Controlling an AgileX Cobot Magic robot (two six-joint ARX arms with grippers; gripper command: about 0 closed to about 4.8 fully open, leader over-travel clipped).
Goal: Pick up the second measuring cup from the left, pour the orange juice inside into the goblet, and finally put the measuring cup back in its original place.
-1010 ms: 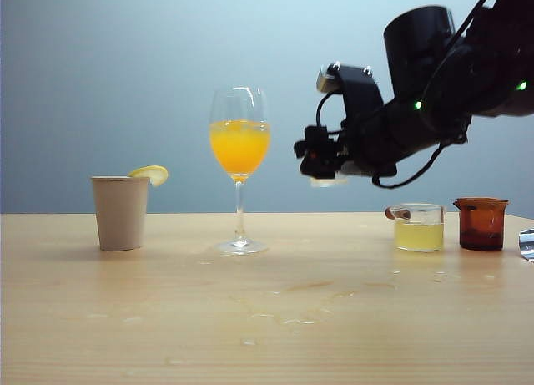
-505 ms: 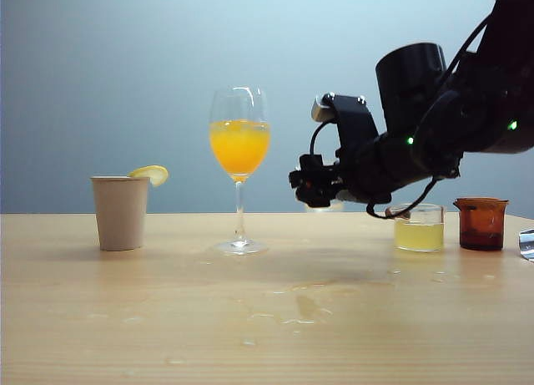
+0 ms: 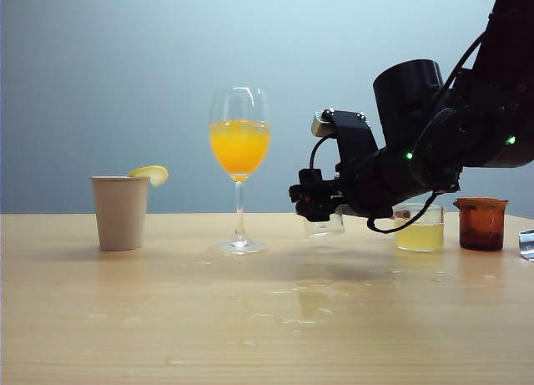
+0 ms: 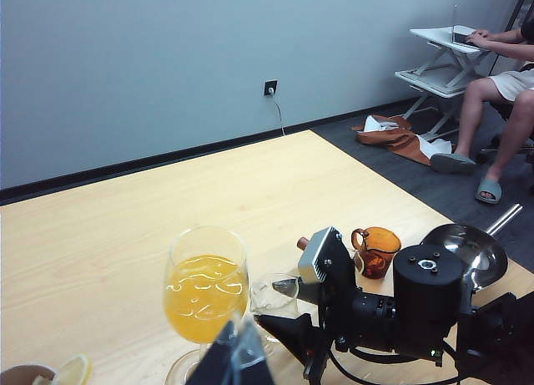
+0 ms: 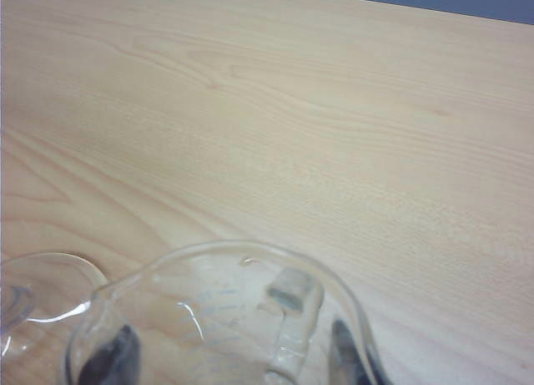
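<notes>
My right gripper (image 3: 310,203) clamps empty measuring cup (image 3: 324,225), low at goblet's (image 3: 239,168) 3 o'clock, just above table (image 3: 167,318). Orange juice (image 3: 239,145) sits in goblet. My left gripper (image 4: 238,360): closed, empty. Risk: releasing before base seats tips cup; wet patches let it skid; wide sweep clips goblet stem.

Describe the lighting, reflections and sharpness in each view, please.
Exterior view: even light, faint arm shadow and wet sheen on the table. Left wrist view: sharp, highlights on the goblet. Right wrist view: the measuring cup is near, blurred, with glare.
</notes>
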